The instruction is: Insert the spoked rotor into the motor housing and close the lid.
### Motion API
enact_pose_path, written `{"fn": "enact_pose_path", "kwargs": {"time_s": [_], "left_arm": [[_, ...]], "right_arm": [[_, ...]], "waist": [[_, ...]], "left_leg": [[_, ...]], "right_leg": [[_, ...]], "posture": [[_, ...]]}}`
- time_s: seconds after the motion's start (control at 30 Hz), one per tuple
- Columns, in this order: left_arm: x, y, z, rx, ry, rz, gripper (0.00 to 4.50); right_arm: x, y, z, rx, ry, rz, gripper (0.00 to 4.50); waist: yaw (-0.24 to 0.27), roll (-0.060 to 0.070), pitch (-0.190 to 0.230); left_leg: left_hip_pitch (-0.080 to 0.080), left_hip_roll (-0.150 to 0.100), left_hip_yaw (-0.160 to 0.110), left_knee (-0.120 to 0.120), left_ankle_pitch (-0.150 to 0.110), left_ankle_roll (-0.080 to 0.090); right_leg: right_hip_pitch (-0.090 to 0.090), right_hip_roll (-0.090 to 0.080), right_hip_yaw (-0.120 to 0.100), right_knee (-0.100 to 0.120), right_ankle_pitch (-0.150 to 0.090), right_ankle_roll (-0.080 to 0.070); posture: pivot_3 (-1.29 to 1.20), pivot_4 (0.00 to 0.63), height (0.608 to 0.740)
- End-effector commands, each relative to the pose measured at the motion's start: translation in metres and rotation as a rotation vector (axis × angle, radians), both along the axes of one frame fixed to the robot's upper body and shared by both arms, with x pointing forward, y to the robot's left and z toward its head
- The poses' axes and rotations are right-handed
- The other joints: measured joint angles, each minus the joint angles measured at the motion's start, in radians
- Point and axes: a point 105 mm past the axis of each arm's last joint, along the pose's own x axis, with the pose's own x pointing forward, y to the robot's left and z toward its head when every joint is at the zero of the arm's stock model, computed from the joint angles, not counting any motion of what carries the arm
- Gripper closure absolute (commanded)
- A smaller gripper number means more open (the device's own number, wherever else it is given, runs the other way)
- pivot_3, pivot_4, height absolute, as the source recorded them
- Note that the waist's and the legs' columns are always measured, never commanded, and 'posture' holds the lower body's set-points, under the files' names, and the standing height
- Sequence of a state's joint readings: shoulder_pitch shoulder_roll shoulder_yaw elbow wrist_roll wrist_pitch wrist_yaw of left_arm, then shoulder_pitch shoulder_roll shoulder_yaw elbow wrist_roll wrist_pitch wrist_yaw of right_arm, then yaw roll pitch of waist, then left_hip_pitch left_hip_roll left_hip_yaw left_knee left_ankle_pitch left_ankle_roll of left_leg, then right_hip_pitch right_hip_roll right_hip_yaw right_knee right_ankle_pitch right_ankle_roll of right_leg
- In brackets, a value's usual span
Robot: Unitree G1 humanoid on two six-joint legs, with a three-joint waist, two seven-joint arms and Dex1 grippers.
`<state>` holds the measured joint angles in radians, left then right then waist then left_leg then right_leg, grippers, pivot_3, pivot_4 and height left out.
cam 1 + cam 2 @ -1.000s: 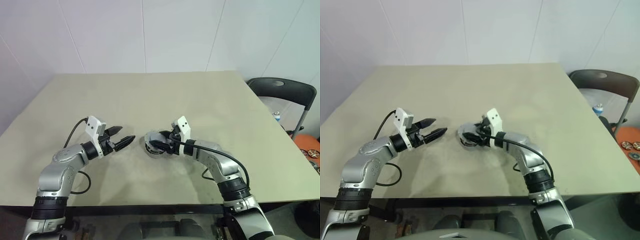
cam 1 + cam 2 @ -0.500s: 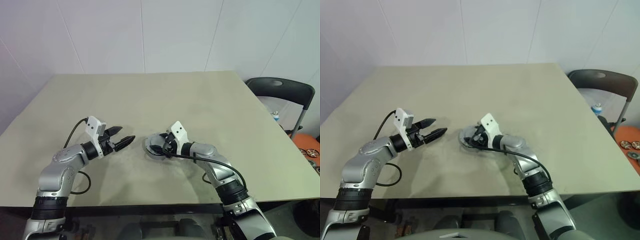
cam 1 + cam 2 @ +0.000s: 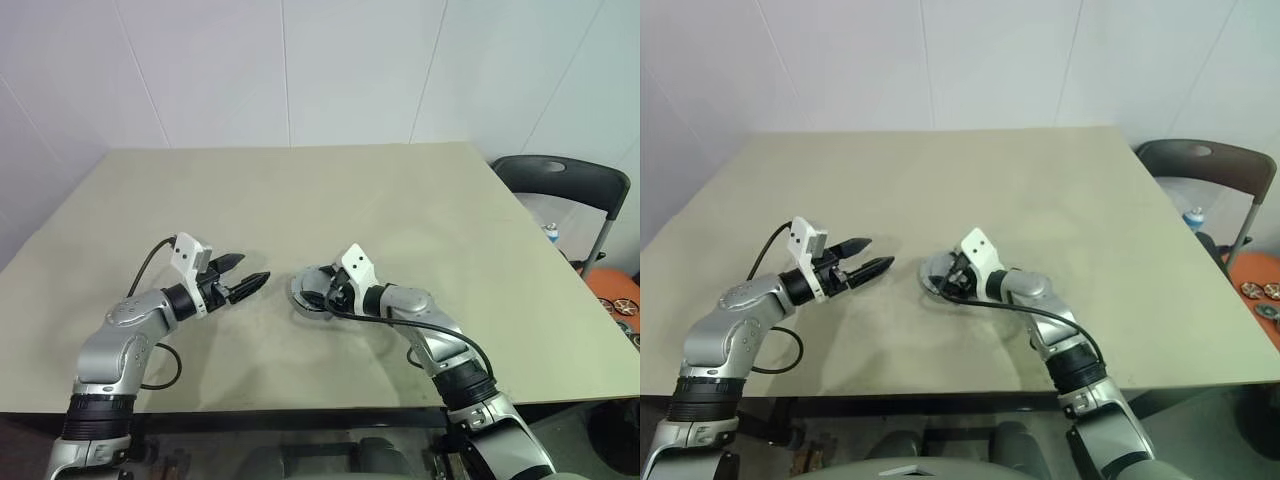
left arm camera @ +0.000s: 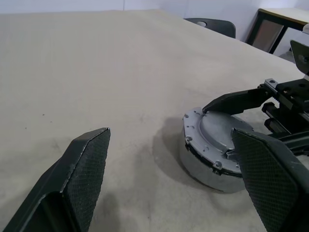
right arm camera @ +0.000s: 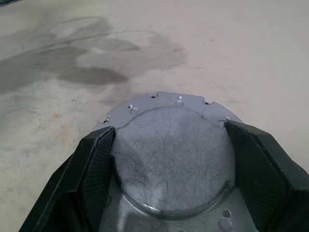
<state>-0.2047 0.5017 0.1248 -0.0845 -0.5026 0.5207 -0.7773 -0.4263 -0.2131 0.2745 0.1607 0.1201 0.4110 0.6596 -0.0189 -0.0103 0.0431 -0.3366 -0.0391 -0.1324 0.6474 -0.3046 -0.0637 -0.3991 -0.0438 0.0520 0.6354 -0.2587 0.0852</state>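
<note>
Lid (image 5: 171, 159) between right gripper (image 5: 169, 164) fingers, mid-table (image 3: 400, 190).

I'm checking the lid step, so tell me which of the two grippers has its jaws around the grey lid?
The right gripper: its jaws straddle the grey lid, one on each side. The left gripper hangs open over bare table, apart from it.
</note>
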Motion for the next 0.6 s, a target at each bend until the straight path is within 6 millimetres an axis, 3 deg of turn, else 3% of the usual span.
{"fn": "enact_pose_path", "kwargs": {"time_s": [0.03, 0.17, 0.37, 0.6], "left_arm": [[0.0, -0.003, 0.016, -0.008, -0.057, -0.011, 0.24], [0.0, -0.003, 0.016, -0.01, -0.056, -0.007, 0.24], [0.0, -0.002, 0.015, -0.008, -0.053, -0.005, 0.24], [0.002, -0.005, 0.016, -0.013, -0.059, -0.011, 0.24]], "right_arm": [[-0.002, 0.002, -0.006, -0.046, -0.021, 0.024, 1.26], [-0.001, 0.003, -0.008, -0.04, -0.018, 0.022, 1.26], [0.002, -0.01, -0.012, -0.069, -0.005, 0.023, 1.26], [-0.003, -0.011, -0.008, -0.062, 0.036, 0.116, 1.26]], "waist": [[0.0, 0.0, 0.0], [-0.001, 0.0, 0.0], [0.0, 0.0, 0.0], [0.007, 0.0, 0.0]], "left_leg": [[0.0, 0.0, 0.0, 0.0, 0.0, 0.0], [0.002, 0.0, 0.0, 0.0, 0.0, 0.0], [0.004, 0.0, 0.0, 0.0, 0.0, 0.0], [0.003, 0.0, -0.001, 0.0, 0.0, 0.0]], "right_leg": [[0.0, 0.0, 0.0, 0.0, 0.0, 0.0], [0.002, 0.0, 0.0, 0.0, 0.0, 0.0], [0.004, 0.0, 0.0, 0.0, 0.0, 0.0], [0.005, -0.001, -0.001, -0.002, 0.0, 0.0]], "posture": [[0.0, 0.0, 0.74], [0.0, 0.0, 0.74], [0.0, 0.0, 0.74], [0.0, 0.0, 0.74]]}}
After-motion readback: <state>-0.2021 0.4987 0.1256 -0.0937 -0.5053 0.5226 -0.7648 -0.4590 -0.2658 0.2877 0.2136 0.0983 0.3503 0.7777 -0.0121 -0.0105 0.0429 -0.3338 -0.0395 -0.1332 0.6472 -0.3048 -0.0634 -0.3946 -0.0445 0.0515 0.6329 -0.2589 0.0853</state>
